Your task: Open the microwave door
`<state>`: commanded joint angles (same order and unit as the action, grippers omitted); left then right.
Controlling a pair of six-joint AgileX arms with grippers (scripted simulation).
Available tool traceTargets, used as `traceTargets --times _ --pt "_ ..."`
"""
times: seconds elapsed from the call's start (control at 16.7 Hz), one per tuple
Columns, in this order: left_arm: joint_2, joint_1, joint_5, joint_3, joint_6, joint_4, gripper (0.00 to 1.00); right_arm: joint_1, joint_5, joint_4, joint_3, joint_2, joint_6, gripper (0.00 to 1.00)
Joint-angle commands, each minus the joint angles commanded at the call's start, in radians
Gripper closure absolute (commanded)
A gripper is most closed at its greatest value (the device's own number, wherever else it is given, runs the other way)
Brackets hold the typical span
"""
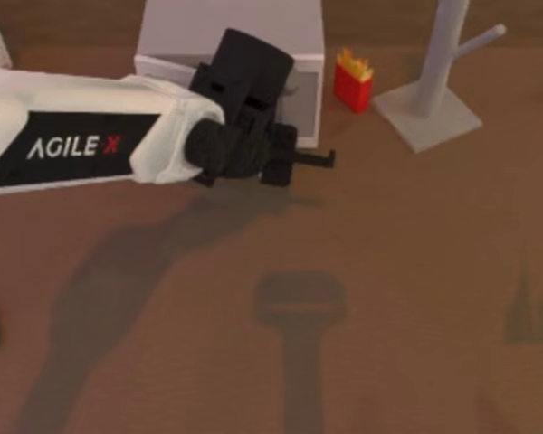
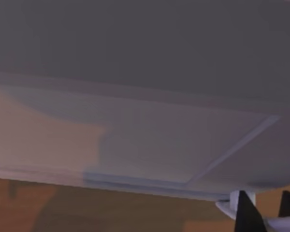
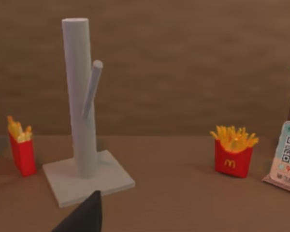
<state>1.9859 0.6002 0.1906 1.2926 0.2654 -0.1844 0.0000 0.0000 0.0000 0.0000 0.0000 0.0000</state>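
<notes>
An AgileX left arm reaches in from the top view's left across the brown table (image 1: 416, 298), its left gripper (image 1: 312, 160) at the front of the microwave (image 1: 226, 32), which stands at the table's far edge. In the left wrist view the microwave door (image 2: 150, 145) fills the frame, and the dark fingertips (image 2: 246, 212) straddle the pale handle (image 2: 241, 198) at the door's lower edge; whether they have closed on it cannot be told. A red fries carton (image 1: 353, 81) and a white branched stand (image 1: 430, 99) sit right of the microwave. Of the right gripper only a dark tip (image 3: 84, 215) shows, its opening unreadable.
</notes>
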Motion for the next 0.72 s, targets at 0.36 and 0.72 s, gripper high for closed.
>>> traceTargets --times 0.36,0.72 --pt "-0.018 -0.004 -0.027 -0.026 -0.026 0.013 1.0 0.0 0.0 0.0 0.0 0.0 0.0 0.0" --pt "-0.039 -0.016 -0.05 -0.058 -0.061 0.029 1.0 0.0 0.0 0.0 0.0 0.0 0.0 0.0"
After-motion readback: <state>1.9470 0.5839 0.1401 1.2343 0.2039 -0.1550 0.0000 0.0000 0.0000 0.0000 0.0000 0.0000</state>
